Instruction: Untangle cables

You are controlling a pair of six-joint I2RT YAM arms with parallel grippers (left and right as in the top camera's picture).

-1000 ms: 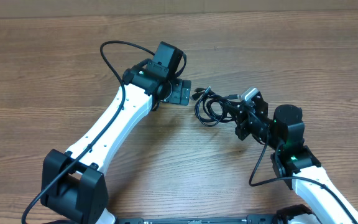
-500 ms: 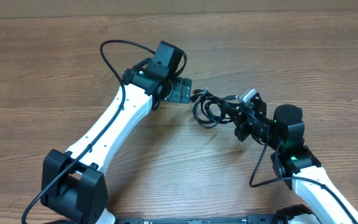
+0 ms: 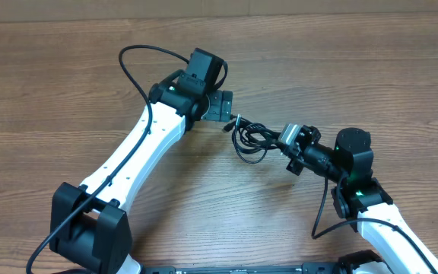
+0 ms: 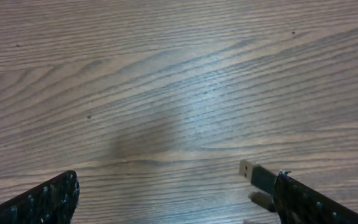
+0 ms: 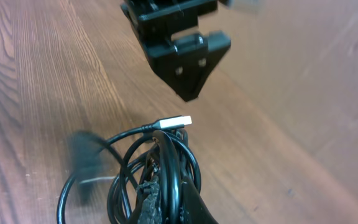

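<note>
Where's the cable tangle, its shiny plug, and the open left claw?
cables (image 3: 249,138): overhead view, middle of the coil.
plug (image 5: 173,122): right wrist view, its metal tip.
left gripper (image 4: 176,186): left wrist view, midway between its open fingertips.

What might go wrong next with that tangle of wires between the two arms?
1. The right end effector is shut on the cables where several loops bunch together, so a pull may tighten the tangle rather than free a strand.
2. The open left end effector sits by the plug, which lies off to one side of its gap, near one finger; closing there may miss or knock it.
</note>
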